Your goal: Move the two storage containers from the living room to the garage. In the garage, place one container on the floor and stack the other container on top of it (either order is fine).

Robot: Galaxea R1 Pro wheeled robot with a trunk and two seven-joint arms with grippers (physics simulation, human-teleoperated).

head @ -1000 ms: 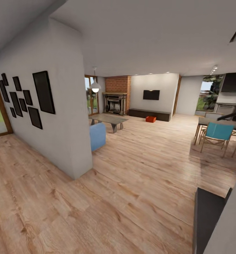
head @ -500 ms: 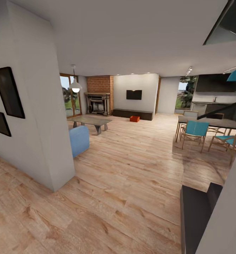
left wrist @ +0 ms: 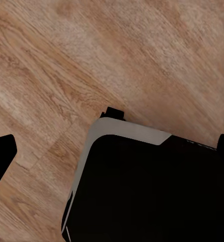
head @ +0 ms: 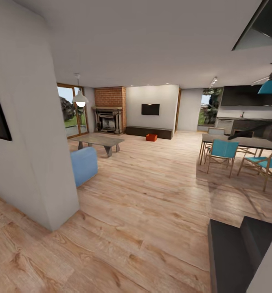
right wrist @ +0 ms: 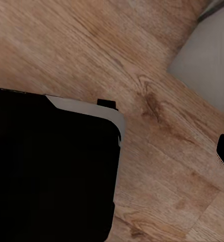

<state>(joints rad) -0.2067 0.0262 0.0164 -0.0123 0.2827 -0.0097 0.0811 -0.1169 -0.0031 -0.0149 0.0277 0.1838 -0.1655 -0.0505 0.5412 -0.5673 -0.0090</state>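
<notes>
One distant storage container [head: 151,137] by the bench [head: 148,132], details indistinct.

I see a blue sofa [head: 84,165] beside a white partition wall [head: 28,138], a grey coffee table [head: 97,141] beyond it, and teal dining chairs [head: 221,151] around a dark dining table [head: 246,142].

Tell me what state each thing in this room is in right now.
Storage container: resting on the wood floor by the dark bench.
Wall TV: screen dark.
Pendant lamp: lit.
Fireplace: no fire showing.
Teal chairs: upright at the dining table.
</notes>
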